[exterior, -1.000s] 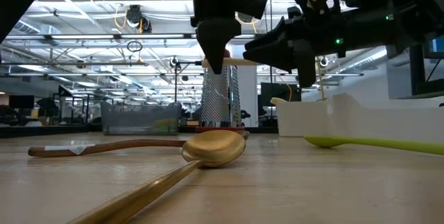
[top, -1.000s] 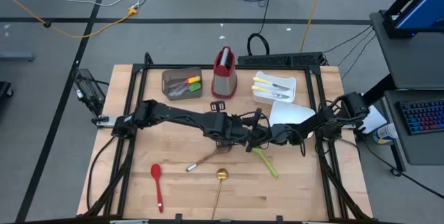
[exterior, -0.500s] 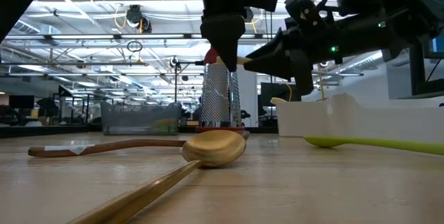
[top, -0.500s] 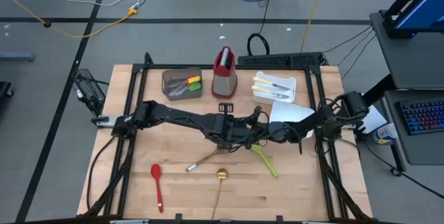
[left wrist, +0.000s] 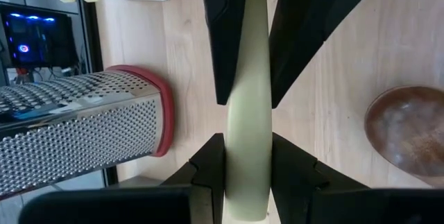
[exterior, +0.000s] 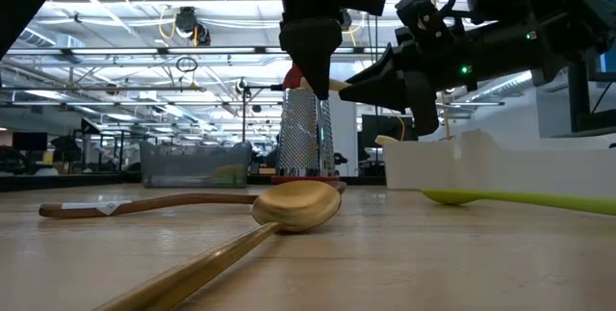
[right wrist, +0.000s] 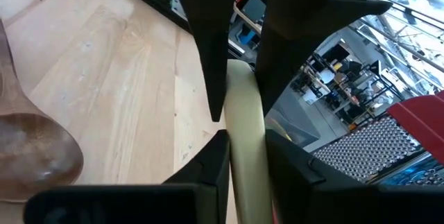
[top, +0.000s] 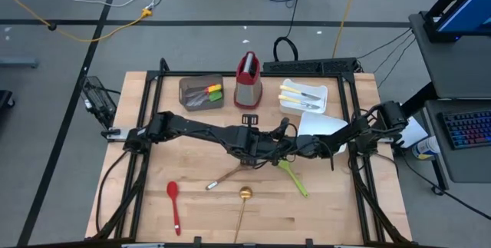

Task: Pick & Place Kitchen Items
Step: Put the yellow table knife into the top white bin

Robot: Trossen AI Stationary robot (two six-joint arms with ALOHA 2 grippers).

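Above the middle of the wooden surface (top: pixel 192 202) the two arms meet tip to tip, well clear of the boards. The white tray (top: pixel 321 93) with yellow-handled knives lies beyond the right arm, the brown bin (top: pixel 189 85) beyond the left, and the grater (top: pixel 247 83) stands between them.

The step looks like a handover. The pale-handled utensil (left wrist: pixel 248 113) hangs in the air between the left hand (top: pixel 265 150) and the right hand (top: pixel 285 150). Both are clenched on its handle, the left's fingers (left wrist: pixel 208 161) on one end and the right's just past them.

To do it well, only one hand should let go. I judge the right should prove firm before the left releases, then draw back straight along the handle, so nothing twists or drops onto the wooden spoon (top: pixel 226 175) or green spoon (top: pixel 295 179) below
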